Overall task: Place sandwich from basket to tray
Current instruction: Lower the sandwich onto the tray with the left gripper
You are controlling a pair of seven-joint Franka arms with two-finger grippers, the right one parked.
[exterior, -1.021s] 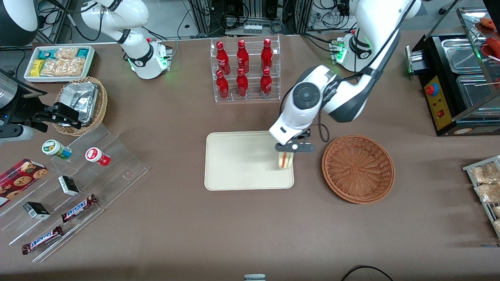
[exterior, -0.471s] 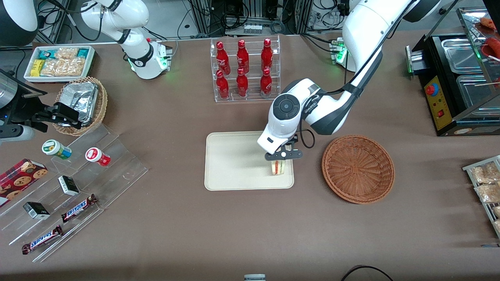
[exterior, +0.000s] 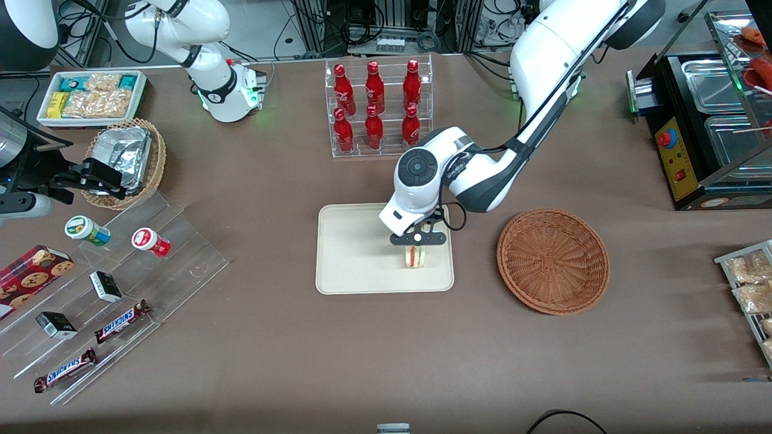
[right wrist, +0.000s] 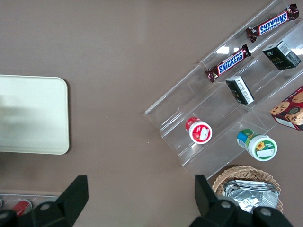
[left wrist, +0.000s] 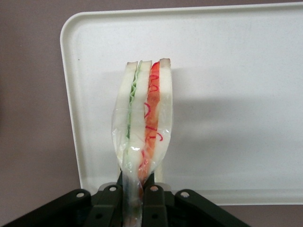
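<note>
My gripper (exterior: 416, 248) is shut on the sandwich (exterior: 415, 256), a plastic-wrapped wedge of white bread with red and green filling. It holds the sandwich upright over the cream-white tray (exterior: 353, 265), in the part of the tray toward the basket. In the left wrist view the sandwich (left wrist: 144, 118) stands clamped between the black fingers (left wrist: 156, 201), with the tray (left wrist: 236, 61) under it. I cannot tell whether it touches the tray. The reddish-brown wicker basket (exterior: 552, 260) sits empty beside the tray, toward the working arm's end of the table.
A clear rack of red bottles (exterior: 377, 108) stands farther from the front camera than the tray. A clear tiered stand (exterior: 114, 289) with snack bars and cups, a tan foil-filled basket (exterior: 126, 160) and a white bin of snacks (exterior: 93, 96) lie toward the parked arm's end.
My gripper has carried the sandwich from the tray's edge beside the basket further in over the tray, toward the parked arm's end, and lower.
</note>
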